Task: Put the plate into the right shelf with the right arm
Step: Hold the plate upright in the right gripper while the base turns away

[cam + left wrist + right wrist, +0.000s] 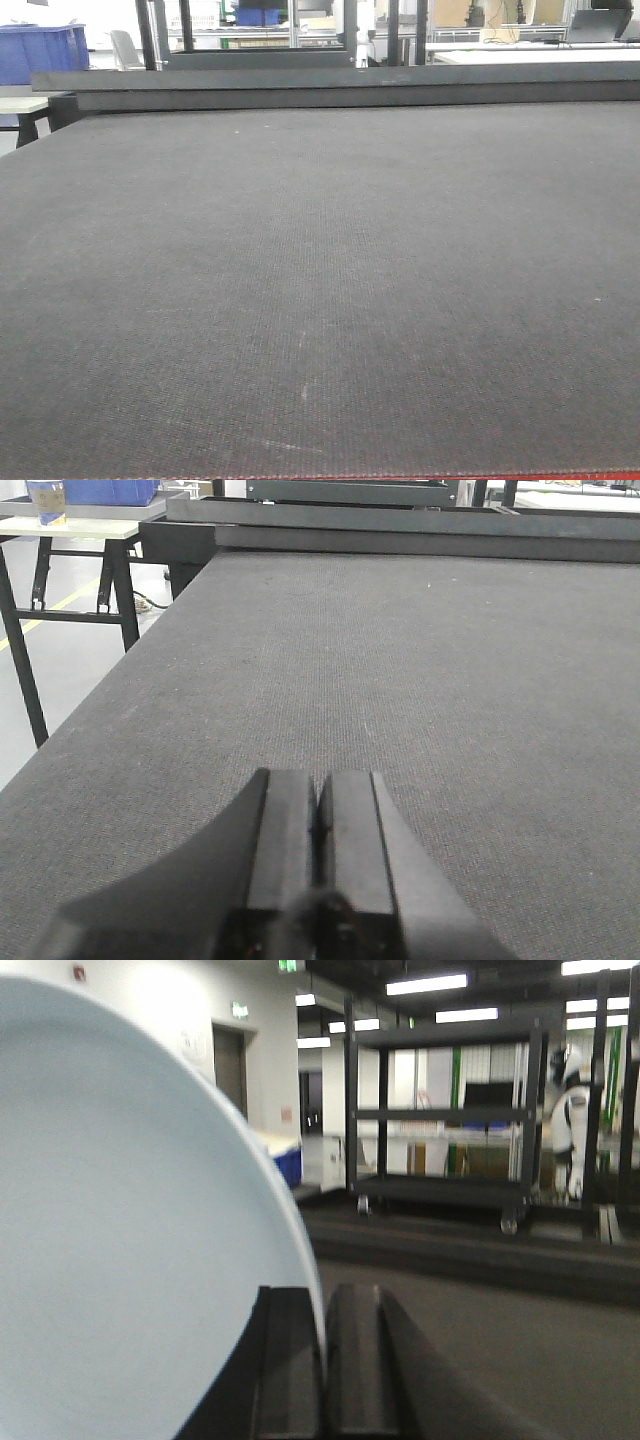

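Right gripper pinching rim of upright plate above table, carry step in hand; right shelf unseen, must be located next; left gripper closed, empty.

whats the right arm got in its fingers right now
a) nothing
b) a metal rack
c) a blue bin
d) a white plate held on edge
d, since in the right wrist view the white plate stands on edge with its rim pinched between the right arm's fingers.
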`<state>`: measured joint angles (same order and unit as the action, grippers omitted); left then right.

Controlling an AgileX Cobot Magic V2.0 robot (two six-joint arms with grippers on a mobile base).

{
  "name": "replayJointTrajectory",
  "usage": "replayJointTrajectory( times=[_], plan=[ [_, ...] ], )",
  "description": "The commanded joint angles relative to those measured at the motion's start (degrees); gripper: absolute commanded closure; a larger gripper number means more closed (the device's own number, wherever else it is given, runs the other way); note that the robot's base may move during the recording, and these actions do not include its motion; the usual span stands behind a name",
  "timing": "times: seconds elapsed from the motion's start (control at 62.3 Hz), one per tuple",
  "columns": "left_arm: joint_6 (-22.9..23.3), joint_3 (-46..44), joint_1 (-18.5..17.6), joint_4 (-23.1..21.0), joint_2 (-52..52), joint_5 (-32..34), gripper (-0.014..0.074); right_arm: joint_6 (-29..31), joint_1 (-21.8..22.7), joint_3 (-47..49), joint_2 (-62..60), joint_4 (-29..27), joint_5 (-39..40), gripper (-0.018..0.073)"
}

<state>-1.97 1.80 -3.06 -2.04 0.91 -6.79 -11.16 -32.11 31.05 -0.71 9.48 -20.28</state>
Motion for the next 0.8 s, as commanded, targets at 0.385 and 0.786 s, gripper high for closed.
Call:
replayJointTrajectory(
  times=[0.385,0.786],
  plan=[
    [0.2,0.6,0.2,-0.4,0.3,4.9,0.0643,0.4,0.1,-3.1,0.3,1.0,12.2,0.0504],
    [0.2,0.6,0.2,-0.4,0.3,4.9,0.0643,0.4,0.1,-3.1,0.3,1.0,12.1,0.0504]
  ],
)
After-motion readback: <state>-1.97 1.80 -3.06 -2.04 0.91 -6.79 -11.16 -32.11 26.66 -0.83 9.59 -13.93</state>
